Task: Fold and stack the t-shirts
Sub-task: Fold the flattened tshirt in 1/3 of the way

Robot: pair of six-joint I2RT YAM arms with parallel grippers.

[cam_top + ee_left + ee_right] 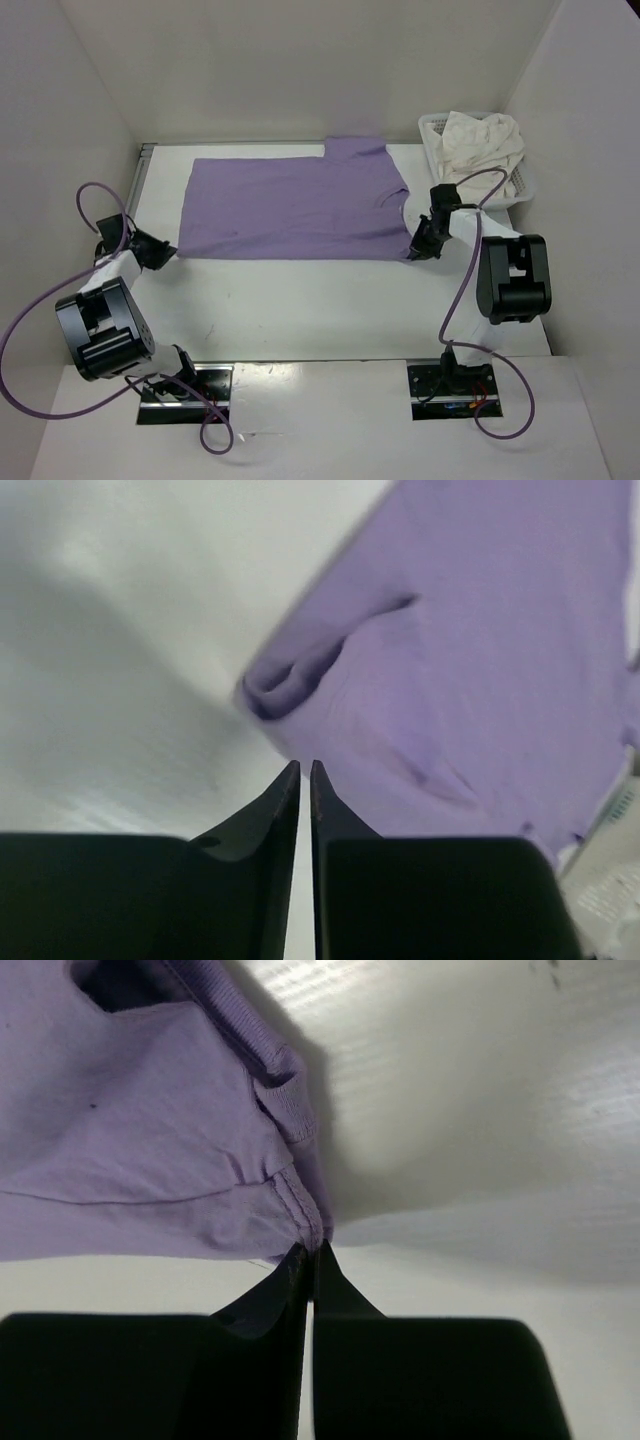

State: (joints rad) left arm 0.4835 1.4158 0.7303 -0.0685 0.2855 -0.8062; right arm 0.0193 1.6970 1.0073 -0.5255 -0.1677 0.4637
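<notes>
The lavender t-shirt (290, 205) lies spread flat across the far half of the table. My right gripper (416, 250) is at its near right corner, and in the right wrist view the jaws (312, 1250) are shut on the stitched hem (300, 1205) by the collar. My left gripper (160, 250) is at the shirt's near left corner. In the left wrist view it (305, 767) is shut, with its tips at the cloth's edge (420, 680) and no cloth seen between them. The cream t-shirt (485, 140) is bunched in the basket. The green t-shirt is out of view.
The white mesh basket (522, 185) stands at the far right corner against the wall. White walls close the table at left, back and right. Purple cables loop off both arms near the front edge.
</notes>
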